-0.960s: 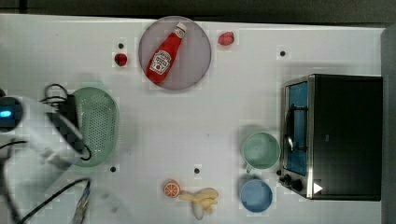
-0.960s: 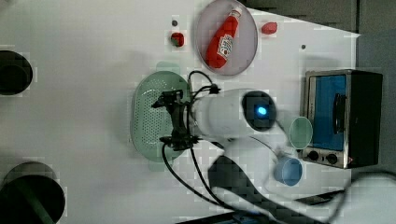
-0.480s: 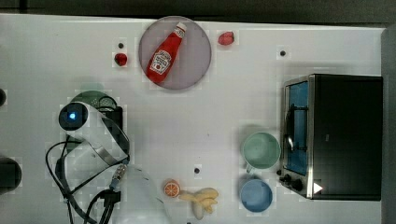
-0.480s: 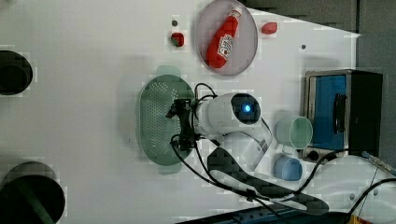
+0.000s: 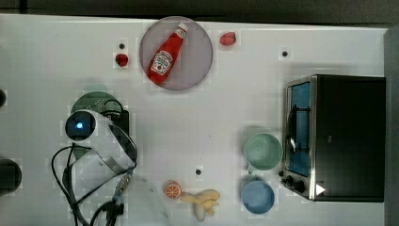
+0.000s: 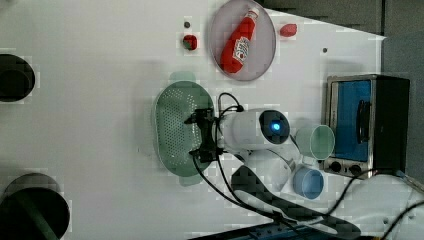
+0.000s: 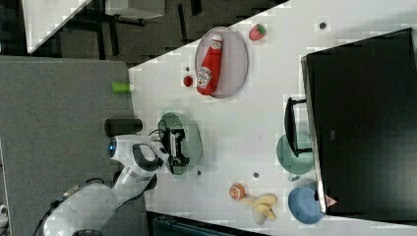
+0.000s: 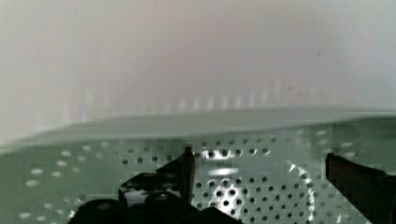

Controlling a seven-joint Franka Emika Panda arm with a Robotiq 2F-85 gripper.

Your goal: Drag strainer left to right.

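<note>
Top view: I look straight down on the bench (image 5: 226,117).
Left, right views: high, opposite ends, sharing it.
Wrist view: close above the strainer (image 8: 261,186).

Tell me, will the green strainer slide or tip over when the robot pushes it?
The strainer probably slides: it sits low and wide on the smooth white table. It looks like thin holey plastic, so likely light and stiff. Pushed at the rim by the open tool, it might tip slightly.

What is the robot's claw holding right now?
Nothing. The gripper is open, its fingers spread inside the pale mint-green plastic strainer dotted with holes, gripping no part of it.
</note>
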